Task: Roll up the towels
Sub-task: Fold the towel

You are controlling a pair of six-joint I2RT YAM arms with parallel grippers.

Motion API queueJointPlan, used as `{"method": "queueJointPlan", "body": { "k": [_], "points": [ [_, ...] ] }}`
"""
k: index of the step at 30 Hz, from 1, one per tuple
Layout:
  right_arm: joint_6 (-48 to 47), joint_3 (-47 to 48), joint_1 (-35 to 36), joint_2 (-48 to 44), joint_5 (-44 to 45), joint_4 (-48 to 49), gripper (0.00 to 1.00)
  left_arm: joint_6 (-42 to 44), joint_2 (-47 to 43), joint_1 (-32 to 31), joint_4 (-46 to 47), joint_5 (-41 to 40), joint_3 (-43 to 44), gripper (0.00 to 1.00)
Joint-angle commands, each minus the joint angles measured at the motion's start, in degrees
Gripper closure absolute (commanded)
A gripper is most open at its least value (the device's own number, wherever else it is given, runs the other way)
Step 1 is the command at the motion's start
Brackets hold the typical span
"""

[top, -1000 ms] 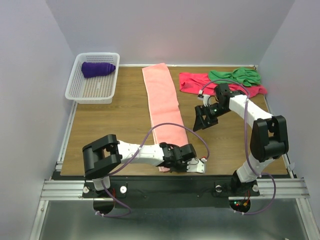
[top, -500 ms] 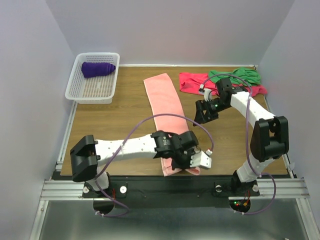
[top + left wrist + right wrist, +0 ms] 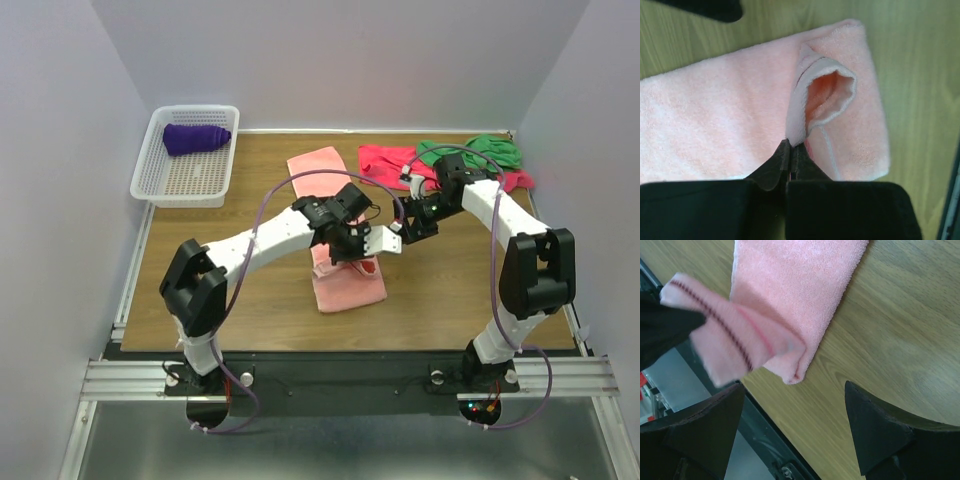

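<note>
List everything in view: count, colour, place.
Basket: one, white, table's far left corner.
Purple towel: one, purple, rolled, in the basket.
Pink towel: one, salmon-pink, mid-table, near part doubled over.
Red towel: one, crimson, crumpled, far right.
Green towel: one, green, crumpled, partly on the red towel.
Table: one, brown wood.
Left pincer: one, black, shut on a pink towel fold.
Right pincer: one, black, open, holding nothing.

The left arm (image 3: 262, 243) stretches forward and inward, and the left tool (image 3: 791, 150) is pinched tight on a raised fold of the salmon-pink towel (image 3: 715, 125). The right arm (image 3: 497, 212) bends inward toward it, the right tool (image 3: 792, 427) spread wide, gripping nothing.
</note>
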Motion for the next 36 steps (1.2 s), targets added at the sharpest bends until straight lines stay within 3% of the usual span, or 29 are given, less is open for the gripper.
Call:
{"method": "queueJointPlan", "body": {
  "k": [1, 7, 16, 36],
  "points": [
    [-0.87, 2.3, -0.82, 0.66, -0.98, -0.54, 0.14, 5.78, 3.39, 3.84, -0.72, 0.41, 4.21, 1.0],
    [-1.66, 1.52, -1.08, 0.58, -1.33, -0.62, 0.14, 8.33, 6.82, 7.09, -0.1, 0.59, 7.99, 1.0],
    [-2.45, 0.37, -1.44, 1.1, -1.86, -0.71, 0.14, 11.49, 3.84, 7.1, -0.98, 2.7, 9.4, 1.0],
    [-3.33, 0.02, -2.23, 2.95, -2.13, -0.89, 0.14, 13.78, 8.93, 7.45, 3.06, 1.39, 10.63, 1.0]
  ]
}}
